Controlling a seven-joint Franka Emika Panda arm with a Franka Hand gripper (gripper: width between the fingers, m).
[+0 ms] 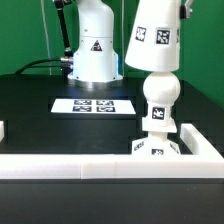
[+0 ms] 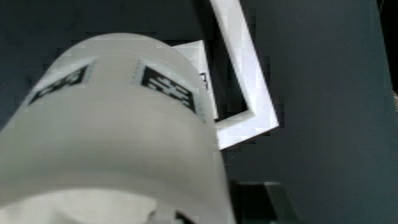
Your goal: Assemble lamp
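The white cone-shaped lamp shade (image 1: 155,35) with black-and-white tags hangs tilted in the air, directly above the round-headed bulb (image 1: 160,95). The bulb stands upright on the flat square base (image 1: 155,148) at the exterior view's right. A small gap shows between the shade's lower rim and the bulb's head. In the wrist view the shade (image 2: 116,130) fills much of the picture's left half. My gripper (image 2: 169,205) is shut on the shade, and one dark finger (image 2: 263,200) shows beside it. The other finger is hidden. The bulb is hidden in the wrist view, but part of the base shows.
A white wall (image 1: 90,166) runs along the table's front, with a corner (image 2: 240,80) showing in the wrist view. The marker board (image 1: 92,104) lies on the black table behind it. The white robot pedestal (image 1: 92,50) stands at the back.
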